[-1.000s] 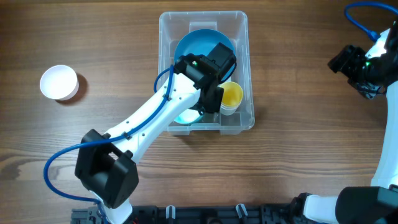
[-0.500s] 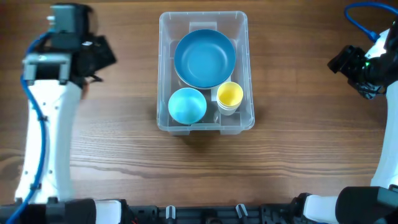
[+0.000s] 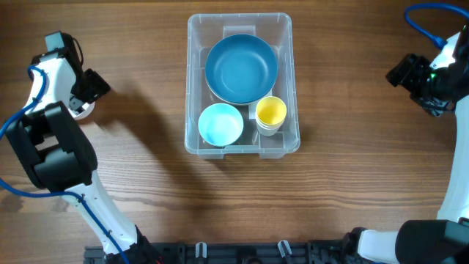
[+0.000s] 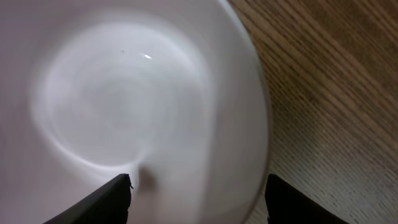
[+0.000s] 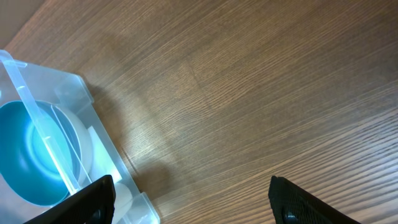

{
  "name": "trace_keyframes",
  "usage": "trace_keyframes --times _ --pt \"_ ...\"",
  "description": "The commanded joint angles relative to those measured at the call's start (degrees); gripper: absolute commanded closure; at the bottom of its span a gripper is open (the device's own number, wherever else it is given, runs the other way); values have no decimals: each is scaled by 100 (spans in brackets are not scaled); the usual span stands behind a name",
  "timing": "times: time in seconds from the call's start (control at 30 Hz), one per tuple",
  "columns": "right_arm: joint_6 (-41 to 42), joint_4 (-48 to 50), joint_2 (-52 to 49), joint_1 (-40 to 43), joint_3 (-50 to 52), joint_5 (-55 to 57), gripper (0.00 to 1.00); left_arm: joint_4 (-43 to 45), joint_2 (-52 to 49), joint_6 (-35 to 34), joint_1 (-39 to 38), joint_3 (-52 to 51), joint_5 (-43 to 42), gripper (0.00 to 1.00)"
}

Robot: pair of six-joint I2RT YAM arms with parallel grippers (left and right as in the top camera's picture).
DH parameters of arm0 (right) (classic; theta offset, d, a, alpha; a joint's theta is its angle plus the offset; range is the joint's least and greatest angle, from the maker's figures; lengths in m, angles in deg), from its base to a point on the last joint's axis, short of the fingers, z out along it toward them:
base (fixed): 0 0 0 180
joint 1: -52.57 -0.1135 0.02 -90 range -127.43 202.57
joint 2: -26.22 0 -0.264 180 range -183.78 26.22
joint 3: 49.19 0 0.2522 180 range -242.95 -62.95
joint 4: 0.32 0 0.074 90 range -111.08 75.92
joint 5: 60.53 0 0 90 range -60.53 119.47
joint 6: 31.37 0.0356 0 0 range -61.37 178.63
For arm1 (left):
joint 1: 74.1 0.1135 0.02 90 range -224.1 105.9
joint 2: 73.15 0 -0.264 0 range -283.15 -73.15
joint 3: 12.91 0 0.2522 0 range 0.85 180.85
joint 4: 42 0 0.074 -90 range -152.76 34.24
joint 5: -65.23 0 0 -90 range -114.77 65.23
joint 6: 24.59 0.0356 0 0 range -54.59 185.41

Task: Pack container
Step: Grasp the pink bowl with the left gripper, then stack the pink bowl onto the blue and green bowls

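Observation:
The container (image 3: 294,81) is a clear rectangular bin at the table's middle. It holds a large blue bowl (image 3: 242,68), a small light blue bowl (image 3: 220,124) and a yellow cup (image 3: 271,114). My left gripper (image 3: 88,86) is at the far left, open, just above a white bowl (image 3: 78,111). In the left wrist view the white bowl (image 4: 137,106) fills the frame and its right rim lies between my open fingers (image 4: 199,199). My right gripper (image 3: 421,81) is open and empty at the far right. Its wrist view shows the container's corner (image 5: 43,71) and the blue bowl (image 5: 25,155).
Bare wood table (image 3: 352,191) lies around the bin. The left arm's links (image 3: 55,154) run down the left edge. The right arm's blue cable (image 3: 425,22) loops at the top right corner.
My left arm has left the container and swung to the far left over the white bowl. The light blue bowl stays in the bin. The right arm has not moved.

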Motion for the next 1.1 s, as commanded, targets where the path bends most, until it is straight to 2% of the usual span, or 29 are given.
trace_keyframes --times 0.0,0.1,0.23,0.3,0.4,0.5,0.63,0.73,0.83,1.0,1.03,1.07 --pt "-98 -4 -66 -24 37 55 20 13 -90 26 33 -11 17 62" --pt "-98 -7 -66 -24 37 55 20 -101 -90 24 31 -11 13 82" --pt "-98 0 -66 -24 37 55 20 -382 -90 22 -4 -11 -35 88" --pt "-98 13 -66 -24 37 52 20 -656 -55 20 -116 -11 -636 96" --pt "-98 -4 -66 -24 37 46 20 -964 319 2 -498 -11 -824 96" --pt "-101 -26 -66 -24 37 33 20 -1366 1572 4 -1366 114 -826 96" --pt "-98 -28 -66 -24 37 33 20 -1493 3198 24 -3165 203 -804 96" --pt "-98 -33 -66 -24 37 31 20 -1576 3480 17 -4647 203 -610 96" --pt "-98 -59 -66 -24 37 31 20 -1585 3270 0 -5493 203 -608 96" --pt "-98 -94 -66 -24 37 31 19 -1875 2813 0 -5737 197 -610 92" --pt "-98 -92 -66 -24 37 28 19 -1902 2752 2 -5737 197 -610 78" --pt "-98 -94 -66 -24 37 31 20 -1919 2736 2 -5737 197 -608 59"
